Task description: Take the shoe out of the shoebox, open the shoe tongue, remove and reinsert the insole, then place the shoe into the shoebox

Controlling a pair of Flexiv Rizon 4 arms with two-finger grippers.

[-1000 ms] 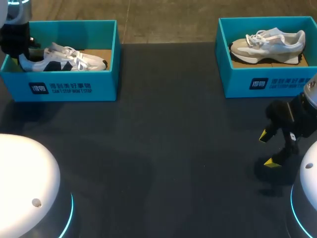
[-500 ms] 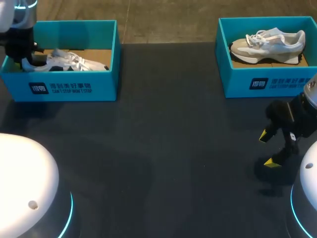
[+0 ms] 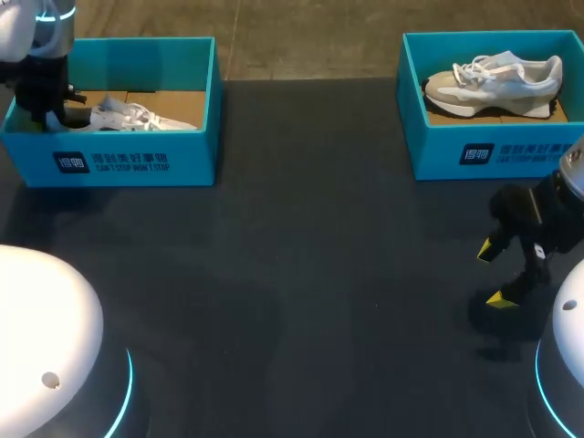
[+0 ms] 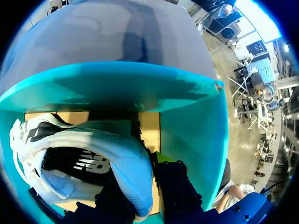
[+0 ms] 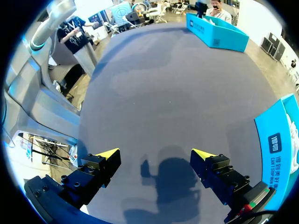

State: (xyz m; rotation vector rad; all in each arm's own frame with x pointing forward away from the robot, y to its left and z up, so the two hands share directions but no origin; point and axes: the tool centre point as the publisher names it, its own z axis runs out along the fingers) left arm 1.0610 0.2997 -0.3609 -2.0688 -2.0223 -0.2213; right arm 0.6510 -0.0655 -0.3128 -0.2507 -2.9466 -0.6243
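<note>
- Our left gripper (image 3: 46, 102) reaches into the open teal cardboard shoebox (image 3: 128, 162) at the far left of the dark counter (image 3: 301, 255). Its fingers pinch the heel of the white-and-black sneaker (image 4: 84, 158), which lies inside the box.
- We judge the step in hand to be lowering the sneaker in. The next move calls for letting go of it in the box.
- Our right gripper (image 3: 493, 274) hovers over the counter, fingers spread wide and holding nothing.

My left arm (image 3: 38, 41) comes in at the far left corner, wrist angled downward. The left gripper (image 4: 140, 183) is clamped on the heel of the shoe (image 4: 93, 149), one finger on each side. My right arm (image 3: 558, 214) sits low at the right edge, the right gripper (image 3: 493, 274) spread wide, holding nothing.
</note>
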